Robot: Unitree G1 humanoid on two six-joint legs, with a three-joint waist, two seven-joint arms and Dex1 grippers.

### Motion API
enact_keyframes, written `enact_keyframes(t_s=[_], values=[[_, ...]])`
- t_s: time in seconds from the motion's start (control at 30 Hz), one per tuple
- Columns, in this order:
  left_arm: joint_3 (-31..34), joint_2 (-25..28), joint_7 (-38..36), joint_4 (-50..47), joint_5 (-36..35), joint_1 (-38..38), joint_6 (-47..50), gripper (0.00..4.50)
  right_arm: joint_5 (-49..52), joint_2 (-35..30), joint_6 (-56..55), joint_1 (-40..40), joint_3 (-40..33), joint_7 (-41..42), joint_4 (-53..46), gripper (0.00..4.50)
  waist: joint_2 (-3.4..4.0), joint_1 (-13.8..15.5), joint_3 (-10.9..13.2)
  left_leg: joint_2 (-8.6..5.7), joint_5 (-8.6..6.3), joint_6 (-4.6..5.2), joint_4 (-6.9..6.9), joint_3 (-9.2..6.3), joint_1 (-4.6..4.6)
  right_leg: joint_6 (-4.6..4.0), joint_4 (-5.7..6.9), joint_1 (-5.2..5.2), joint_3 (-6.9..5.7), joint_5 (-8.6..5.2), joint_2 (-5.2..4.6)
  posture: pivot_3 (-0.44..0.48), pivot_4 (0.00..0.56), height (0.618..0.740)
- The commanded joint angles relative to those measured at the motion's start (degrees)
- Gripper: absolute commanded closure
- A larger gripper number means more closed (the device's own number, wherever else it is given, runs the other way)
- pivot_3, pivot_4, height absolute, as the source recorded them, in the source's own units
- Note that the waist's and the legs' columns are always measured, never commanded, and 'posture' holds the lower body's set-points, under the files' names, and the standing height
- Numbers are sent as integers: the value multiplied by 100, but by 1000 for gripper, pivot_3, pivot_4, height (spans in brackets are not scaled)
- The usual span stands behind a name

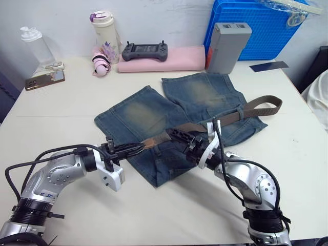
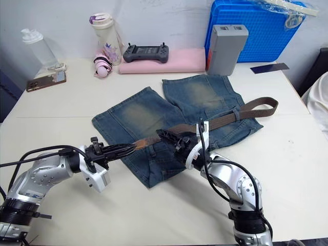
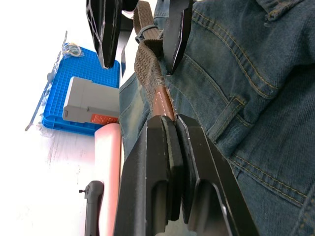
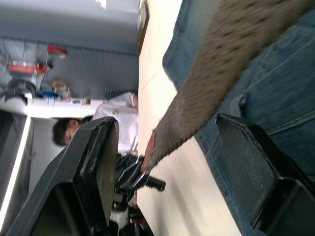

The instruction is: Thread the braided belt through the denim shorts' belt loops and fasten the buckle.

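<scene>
The faded blue denim shorts (image 1: 138, 115) lie flat in the middle of the table. The braided belt (image 1: 225, 120) runs from a folded bend at the right (image 1: 267, 104) along the waistband, under a belt loop (image 1: 240, 111), toward the left. My left gripper (image 1: 139, 147) is shut on the belt's leather tip (image 3: 161, 103), just above the denim. My right gripper (image 1: 171, 134) is open, its fingers (image 4: 101, 162) straddling the belt a little right of the tip without pinching it. The buckle is hidden.
Along the back edge stand a pink folded cloth (image 1: 174, 55) with a grey controller (image 1: 144, 51), a blue crate (image 1: 256, 25), a grey box (image 1: 228, 47), a tumbler (image 1: 105, 36), a clear bottle (image 1: 37, 46) and a phone (image 1: 45, 79). A person (image 4: 118, 123) sits beyond the table.
</scene>
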Motion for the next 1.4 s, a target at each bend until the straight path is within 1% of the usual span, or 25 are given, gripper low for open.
enact_keyframes(t_s=[0.03,0.07,0.1,0.17,0.2,0.3,0.33,0.47,0.53,0.6,0.7,0.73,0.8,0.9,1.03,1.2,1.27,1.4], values=[[109,62,34,-280,-155,10,24,4500,145,90,-262,-95,-133,-237,-5,1360,0,-15,0,0,0,0,-5,0,5,0,0,0,1,0,0,0,150,676],[103,72,21,-289,-166,20,28,4500,145,98,-292,-112,-128,-253,0,1726,0,-17,0,0,0,0,-7,0,9,0,1,0,2,0,0,0,150,676],[98,82,12,-301,-170,26,21,4500,145,70,-325,-132,-108,-260,0,1942,0,-30,0,0,0,-1,-8,1,9,0,1,0,3,0,0,0,150,676],[91,95,-2,-335,-211,42,22,4500,138,36,-379,-155,-78,-264,-10,2837,0,-67,0,0,0,0,-11,0,14,0,13,0,5,0,-1,0,150,676],[95,97,-4,-364,-237,54,32,4500,120,45,-409,-158,-73,-258,-19,3062,1,-88,0,0,0,0,-11,0,14,0,23,0,5,0,-1,0,150,676],[101,117,-11,-407,-292,81,53,4500,56,92,-515,-148,-47,-259,-36,4287,3,-98,1,0,-1,-1,-16,1,21,0,37,-1,8,0,0,0,150,676],[99,129,-22,-411,-311,90,55,4500,29,117,-560,-140,-36,-240,-39,4409,3,-97,1,0,-1,-1,-17,1,21,0,38,-2,8,0,0,0,150,676],[62,174,-124,-452,-485,137,148,4500,-31,126,-637,-131,-8,-166,-53,4409,4,-96,2,0,-1,-1,-17,1,23,0,39,-1,10,0,0,0,150,676],[27,183,-315,-602,-1122,285,594,3736,-127,115,-648,-136,-29,-66,-35,4500,4,-96,2,0,-1,-1,-17,1,23,0,39,-1,10,0,0,0,150,676],[-51,300,-660,-712,-1480,584,1177,3036,-407,32,-639,-124,-126,208,-21,4500,5,-104,3,0,-2,0,-17,0,23,0,40,-2,11,0,0,0,150,676],[73,411,-1075,-1033,-2515,1246,2319,1696,-1023,-164,-646,-48,-248,667,40,4500,13,-114,6,0,-3,-1,-25,2,32,0,38,-1,14,0,1,0,150,676],[161,413,-1148,-1106,-2765,1407,2565,1696,-1192,-214,-641,-30,-256,782,55,4500,14,-108,7,0,-3,-1,-30,2,34,0,38,-1,16,0,1,0,150,676],[383,466,-1321,-1068,-2972,1819,2717,1696,-1574,-303,-607,20,-241,1059,121,4500,14,-102,7,0,-3,-1,-31,0,36,0,32,-1,16,0,3,0,150,676],[568,471,-1493,-1146,-3015,2104,2828,1696,-1929,-282,-577,110,-227,1356,228,4500,14,-95,7,1,-4,-2,-34,1,39,-1,27,0,17,0,3,0,150,676],[674,366,-1577,-1207,-2989,2104,2954,1696,-2279,-173,-520,189,-206,1550,334,4500,15,-53,8,1,-3,-2,-33,1,39,-1,-8,17,17,-1,2,0,150,676],[687,236,-1616,-1286,-2889,1965,3051,1696,-2629,72,-371,104,-68,1675,475,4500,16,-79,8,3,-3,-4,-39,3,40,-1,-8,14,16,-1,3,0,150,676],[679,186,-1633,-1328,-2866,1939,3093,1696,-2910,133,-272,41,70,1811,617,4500,16,-102,8,4,-2,-5,-41,4,41,-1,-7,13,16,-1,4,0,150,676],[693,131,-1665,-1329,-2793,1892,3069,1696,-3204,196,-132,-16,94,1994,739,4500,17,-92,8,6,-2,-6,-48,9,43,-1,-8,9,16,-1,3,0,150,676]])
